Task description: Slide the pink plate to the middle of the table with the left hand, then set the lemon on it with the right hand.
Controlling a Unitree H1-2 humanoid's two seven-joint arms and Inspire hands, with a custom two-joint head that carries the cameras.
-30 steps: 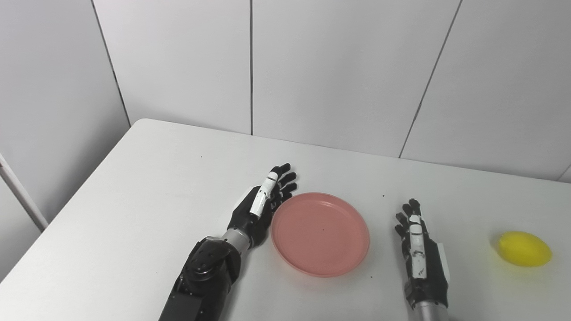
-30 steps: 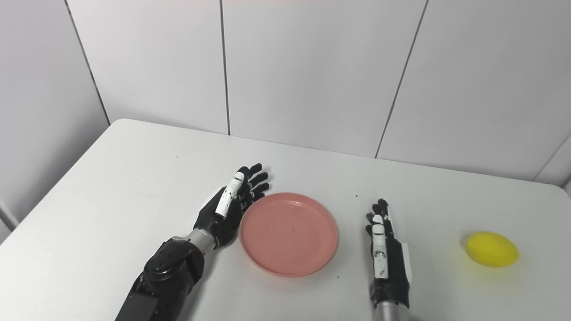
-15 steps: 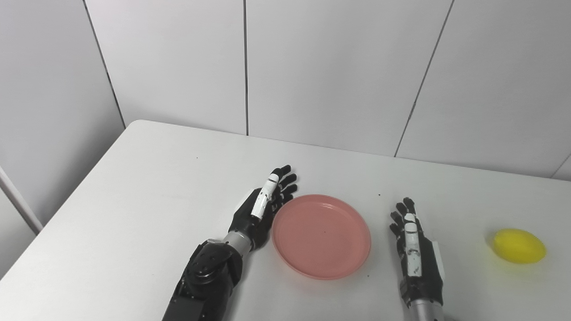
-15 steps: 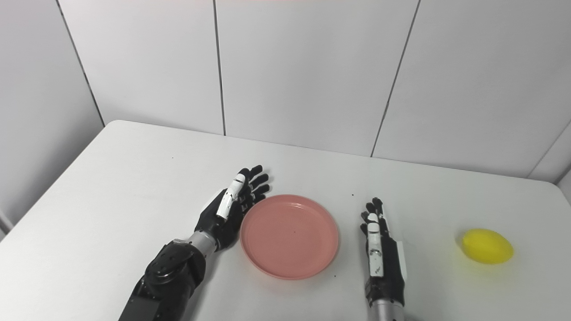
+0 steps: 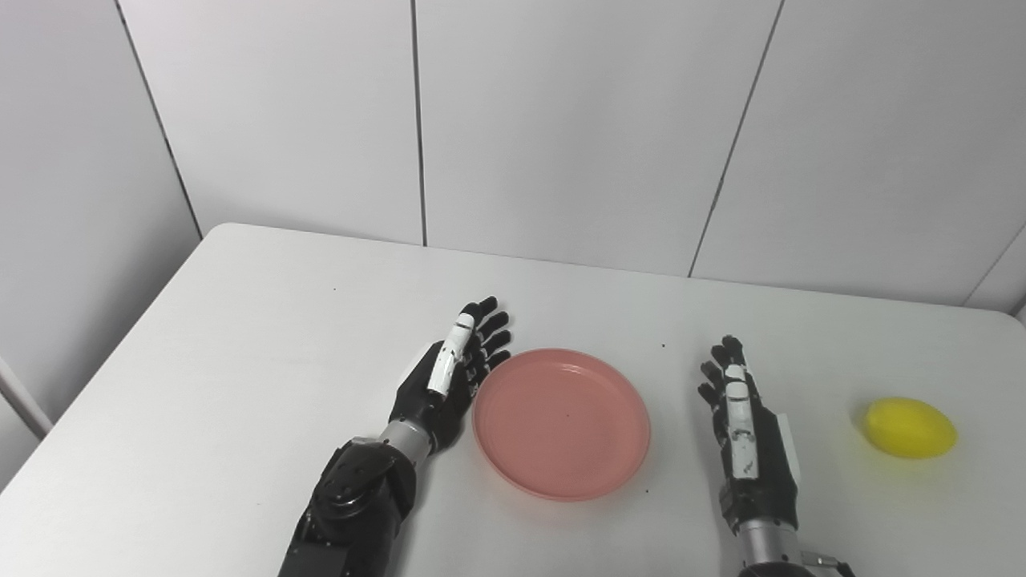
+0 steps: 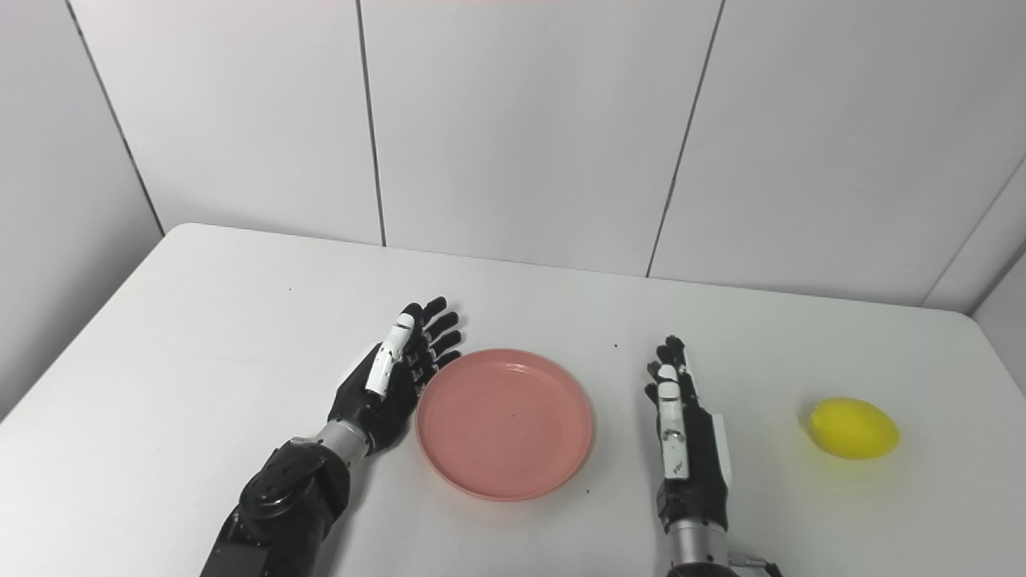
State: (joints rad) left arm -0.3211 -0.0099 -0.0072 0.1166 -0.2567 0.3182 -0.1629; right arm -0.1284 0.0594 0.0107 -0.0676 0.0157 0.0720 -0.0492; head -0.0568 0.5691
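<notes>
Left hand lies edge-on at the left rim of the pink plate, fingers straight and slightly fanned, pointing away from the robot; it grips nothing, and the side of the palm sits against or just beside the plate's rim, though actual contact cannot be told. No brand, label or readable writing shows on anything in either view.

Both things rest on a white table with rounded corners, its surface marked by a few tiny dark specks near the plate. Behind the table stands a wall of pale grey panels split by thin dark vertical seams, and a side wall meets it at the far left.

Right hand sits just to the right of the plate, apart from it, held edge-up with fingers extended and close together, pointing away from the robot, holding nothing. Whether it touches the tabletop cannot be told.

The plate is round, shallow and empty, lying flat between the 2 hands near the middle of the table. The lemon lies on its side near the right end of the table, well apart from the right hand and from the plate.
</notes>
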